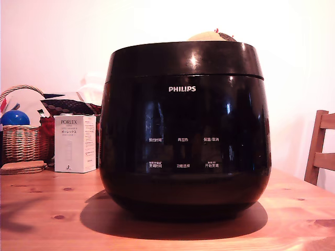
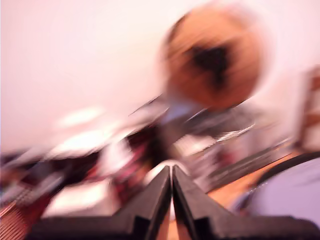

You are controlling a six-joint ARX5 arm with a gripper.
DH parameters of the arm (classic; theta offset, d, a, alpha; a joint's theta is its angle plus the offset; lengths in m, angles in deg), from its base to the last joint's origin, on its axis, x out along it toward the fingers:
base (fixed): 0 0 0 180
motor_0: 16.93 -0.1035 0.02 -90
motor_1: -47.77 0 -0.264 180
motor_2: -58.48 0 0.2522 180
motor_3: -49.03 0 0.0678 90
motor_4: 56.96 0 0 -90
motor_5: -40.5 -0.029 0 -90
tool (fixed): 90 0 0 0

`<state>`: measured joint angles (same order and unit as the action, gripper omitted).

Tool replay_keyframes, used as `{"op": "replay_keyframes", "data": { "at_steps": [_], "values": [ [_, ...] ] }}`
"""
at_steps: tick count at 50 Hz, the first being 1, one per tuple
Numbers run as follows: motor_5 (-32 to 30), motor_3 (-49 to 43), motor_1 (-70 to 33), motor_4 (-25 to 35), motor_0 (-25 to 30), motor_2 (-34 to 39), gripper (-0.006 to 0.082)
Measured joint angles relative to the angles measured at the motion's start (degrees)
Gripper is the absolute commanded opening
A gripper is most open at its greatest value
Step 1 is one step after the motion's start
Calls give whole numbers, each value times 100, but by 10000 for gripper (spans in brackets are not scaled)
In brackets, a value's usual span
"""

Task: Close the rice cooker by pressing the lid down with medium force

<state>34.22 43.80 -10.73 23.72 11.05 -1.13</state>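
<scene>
My gripper [image 2: 172, 186] pinched tight, holding nothing. Lid [image 1: 184, 60] looks down on rice cooker [image 1: 184, 136]. Push flat on top middle, medium hard, no slam.

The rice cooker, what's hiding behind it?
Above the rice cooker, behind its shut lid, a rounded tan thing peeks out. The cooker covers the rest.

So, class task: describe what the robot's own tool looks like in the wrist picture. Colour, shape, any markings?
The tool is matte black, with two wedge-shaped fingers that taper to narrow tips from a broad dark base. No markings or cables show; the picture is motion-blurred. The exterior view shows none of it.
</scene>
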Motion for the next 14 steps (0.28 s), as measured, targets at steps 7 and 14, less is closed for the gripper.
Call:
{"op": "replay_keyframes", "data": {
  "at_steps": [7, 14],
  "values": [
    [0, -203, 133, 197, -651, 7, -21],
    [11, -212, 382, 286, -1154, 7, -21]
  ]
}}
